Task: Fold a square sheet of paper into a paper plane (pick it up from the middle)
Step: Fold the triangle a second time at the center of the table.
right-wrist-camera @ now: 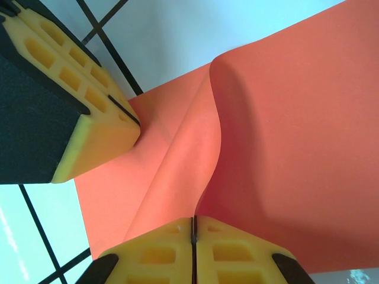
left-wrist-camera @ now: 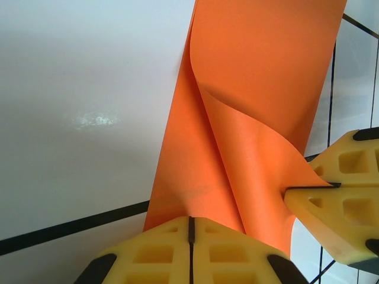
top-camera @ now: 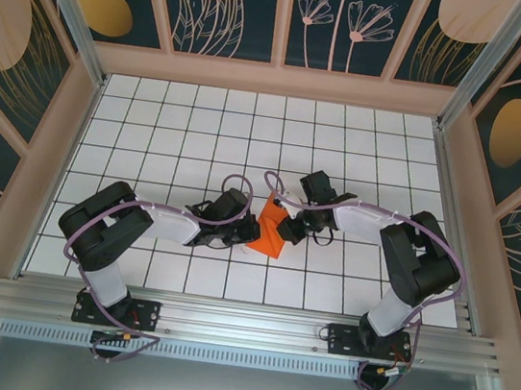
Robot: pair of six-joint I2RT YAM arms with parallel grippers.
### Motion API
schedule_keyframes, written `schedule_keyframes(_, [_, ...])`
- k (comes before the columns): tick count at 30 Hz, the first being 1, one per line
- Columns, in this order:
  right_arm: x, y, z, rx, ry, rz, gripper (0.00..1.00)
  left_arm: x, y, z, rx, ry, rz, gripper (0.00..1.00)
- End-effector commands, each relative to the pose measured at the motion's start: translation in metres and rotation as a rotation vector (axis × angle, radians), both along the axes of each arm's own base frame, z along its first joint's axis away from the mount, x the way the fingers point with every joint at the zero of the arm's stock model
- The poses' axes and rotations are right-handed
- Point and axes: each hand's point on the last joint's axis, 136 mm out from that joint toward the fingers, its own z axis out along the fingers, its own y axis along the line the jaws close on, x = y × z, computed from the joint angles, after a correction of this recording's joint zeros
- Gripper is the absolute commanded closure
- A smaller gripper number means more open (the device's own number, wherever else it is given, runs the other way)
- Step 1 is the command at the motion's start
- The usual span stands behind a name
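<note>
**Left gripper** (left-wrist-camera: pixel 190 221): yellow ribbed fingers pressed together, no gap at the seam. It is pressed down on top of the square sheet of paper (top-camera: pixel 271 230), which runs on beneath the tips.

**Right gripper** (right-wrist-camera: pixel 192 222): in the same condition, fingers closed tight but pinching an edge. In the left wrist view it enters from the right and nips a raised corner of the sheet.

**Square sheet of paper**: bright orange and unmarked. It is pinched by the right gripper and held down by the left near the middle of the table (top-camera: pixel 173 125), slightly toward the near side. One layer runs fairly flat. A second layer curls up and over it in a soft, uncreased bend. The lower layer rests on the tiles.

**Table**: white grid tiles with black lines, bare around the sheet.

**Step in hand (judged)**: an early fold, with a flap brought across the sheet but not yet flattened. No dart shape yet.

**Next move (judged)**: requires the right arm alone to carry the flap, as the left only presses on the sheet. The curled layer must be lowered edge to edge on the flat one, then pressed into a sharp crease. Pulling the grippers apart risks a tear or a skewed fold.
</note>
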Motion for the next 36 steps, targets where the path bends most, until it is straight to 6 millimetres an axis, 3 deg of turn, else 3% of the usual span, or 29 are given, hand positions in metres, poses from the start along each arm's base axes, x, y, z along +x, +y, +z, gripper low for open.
schedule_keyframes(1, [0.007,-0.001,-0.002,-0.011,-0.032,0.031,0.92,-0.017,0.016,-0.029,0.107,0.074,-0.019,0.91])
schedule_keyframes(31, [0.009,-0.004,-0.017,-0.047,-0.023,0.041,0.92,-0.016,0.015,-0.028,0.103,0.072,-0.017,0.91])
schedule_keyframes(36, [0.007,-0.006,-0.021,-0.062,-0.009,0.036,0.92,-0.007,0.009,-0.009,0.080,0.037,-0.010,0.87])
